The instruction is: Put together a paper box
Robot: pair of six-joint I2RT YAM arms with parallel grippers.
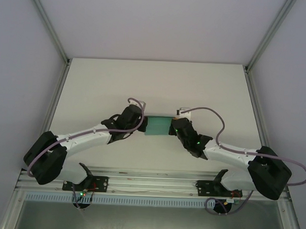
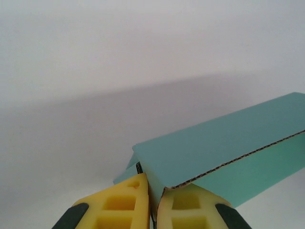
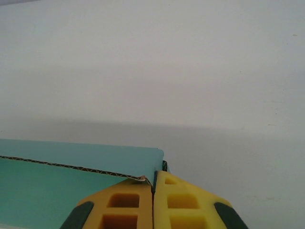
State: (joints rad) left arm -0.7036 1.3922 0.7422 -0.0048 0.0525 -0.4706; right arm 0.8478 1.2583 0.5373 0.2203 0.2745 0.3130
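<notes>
Paper box (image 1: pixel 158 126): teal-green piece of thin corrugated card, folded into a long, shallow form. In the top view it spans the gap between the two grippers, near the middle of the white tabletop (image 1: pixel 159 84) and slightly toward 6 o'clock.
Box detail, left wrist view: a flat teal panel (image 2: pixel 228 138) runs away toward 2 o'clock. The raw fluted edge shows along its lower side, with a paler inner face beneath.
Box detail, right wrist view: the panel (image 3: pixel 71 158) stretches toward 9 o'clock. The same fluted edge crosses it, with a greener face below.
Left gripper (image 1: pixel 144 125): at the box's 9 o'clock end. Its jaws are closed on the card there.
Left fingers: yellow moulded pads (image 2: pixel 124 205) with dark grips. The box's corner fold is wedged between them at the tips (image 2: pixel 151 183).
Right gripper (image 1: pixel 171 128): at the box's 3 o'clock end. Its jaws are pinched together on that end of the card.
Right fingers: matching yellow pads (image 3: pixel 186 202) meet at a thin seam. The box's corner sits at their tips (image 3: pixel 153 180).
Height: whether the box rests on the tabletop or hangs just above it cannot be told.
Arms: both bend inward from their bases at 6 o'clock, trailing lilac cables (image 1: pixel 214 113).
</notes>
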